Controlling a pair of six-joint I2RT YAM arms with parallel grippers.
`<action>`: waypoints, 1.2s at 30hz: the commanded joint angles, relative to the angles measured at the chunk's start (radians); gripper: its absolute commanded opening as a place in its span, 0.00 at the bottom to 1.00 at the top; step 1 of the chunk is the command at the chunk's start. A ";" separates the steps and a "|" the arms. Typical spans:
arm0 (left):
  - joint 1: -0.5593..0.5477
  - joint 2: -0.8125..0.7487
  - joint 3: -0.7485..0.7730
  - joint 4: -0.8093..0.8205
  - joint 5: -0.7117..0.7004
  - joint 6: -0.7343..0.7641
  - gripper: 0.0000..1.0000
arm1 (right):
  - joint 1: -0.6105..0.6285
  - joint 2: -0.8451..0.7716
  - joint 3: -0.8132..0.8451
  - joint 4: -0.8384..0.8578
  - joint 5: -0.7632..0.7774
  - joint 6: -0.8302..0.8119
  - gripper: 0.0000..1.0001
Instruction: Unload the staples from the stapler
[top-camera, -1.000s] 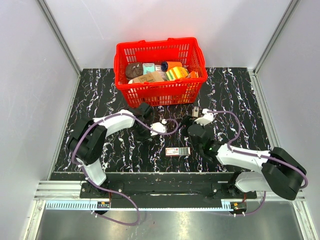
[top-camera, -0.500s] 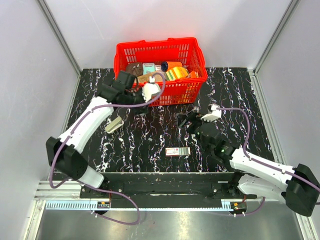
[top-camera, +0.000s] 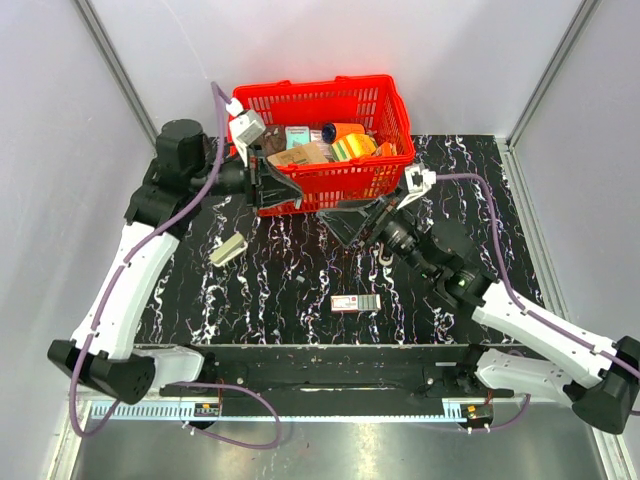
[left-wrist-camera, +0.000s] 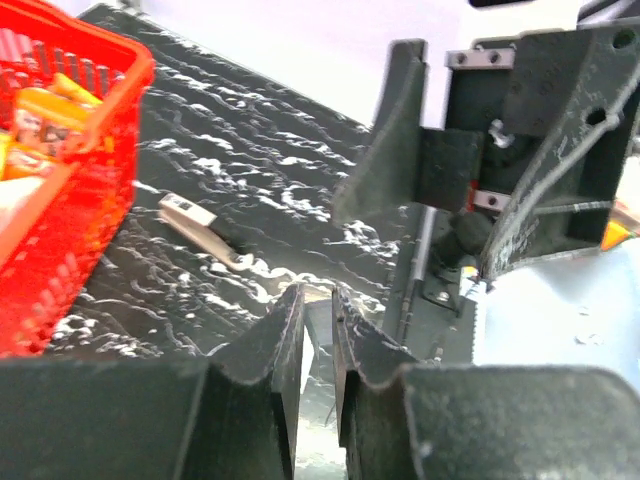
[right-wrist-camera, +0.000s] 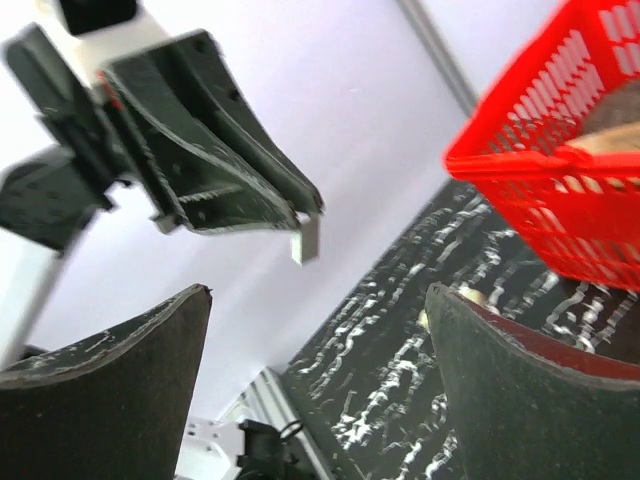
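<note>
At the far edge of the black marbled table (top-camera: 480, 200) sits the red basket (top-camera: 300, 93), with open floor on both flanks. Left gripper (top-camera: 290, 193) is raised at the basket's near-left corner. Right gripper (right-wrist-camera: 318, 300) is just beside it, fingers wide apart. Stapler (top-camera: 228, 249) lies flat left of centre, apart from both. Red-and-white box (top-camera: 356, 303) lies near the front edge. A small pale strip (right-wrist-camera: 307, 238) is pinched between the left fingertips.

No legible text, print on the red-and-white box (top-camera: 356, 303) too small, labels inside the red basket (top-camera: 345, 184) blurred
</note>
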 joint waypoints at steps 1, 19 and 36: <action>0.014 -0.078 -0.153 0.410 0.233 -0.417 0.11 | -0.006 0.044 0.081 0.079 -0.207 -0.017 0.94; 0.022 -0.118 -0.292 0.715 0.298 -0.667 0.11 | -0.015 0.119 0.117 0.140 -0.255 0.067 0.73; 0.022 -0.131 -0.327 0.768 0.288 -0.716 0.14 | -0.022 0.148 0.098 0.257 -0.280 0.098 0.51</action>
